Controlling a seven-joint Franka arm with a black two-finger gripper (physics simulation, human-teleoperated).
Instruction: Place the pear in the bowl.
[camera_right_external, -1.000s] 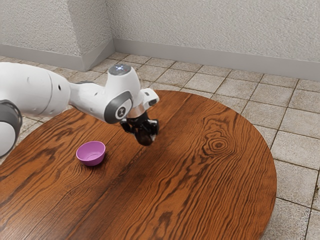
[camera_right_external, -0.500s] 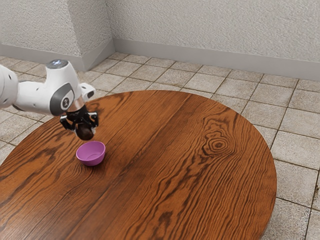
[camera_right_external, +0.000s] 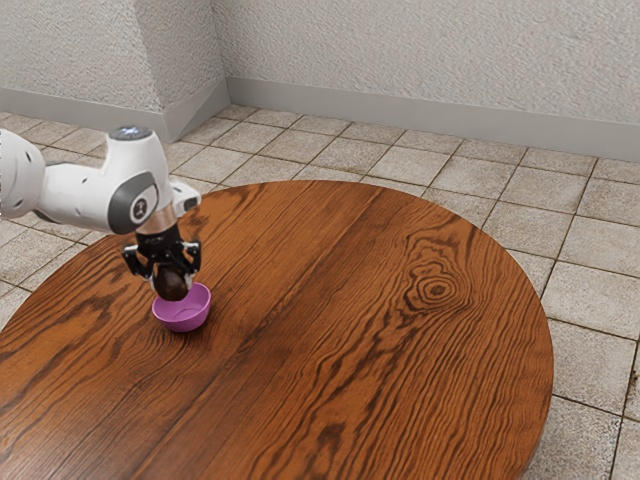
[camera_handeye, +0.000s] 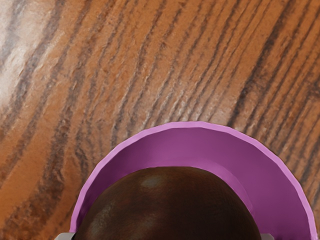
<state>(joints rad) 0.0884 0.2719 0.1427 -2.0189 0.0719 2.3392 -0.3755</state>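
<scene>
My gripper (camera_right_external: 172, 278) points down over the purple bowl (camera_right_external: 184, 318), its two fingers on either side of the dark brown pear (camera_right_external: 173, 285) and shut on it. The pear's lower end overlaps the bowl's back rim in the exterior view; whether it touches the bowl I cannot tell. In the wrist view the pear (camera_handeye: 167, 207) covers much of the bowl (camera_handeye: 200, 142), whose curved rim arches around it. Fingertip edges show at both sides of the pear, the gripper (camera_handeye: 167, 237) being at the lower edge.
The bowl stands on a round wooden table (camera_right_external: 380, 330) with dark grain. The table's curved edge runs along the exterior view's right, with tiled floor (camera_right_external: 590, 300) beyond it and a pale wall (camera_right_external: 430, 50) behind.
My gripper has carried the pear toward the exterior view's left over the last second, then lowered it slightly over the bowl. The bowl stands where it was.
</scene>
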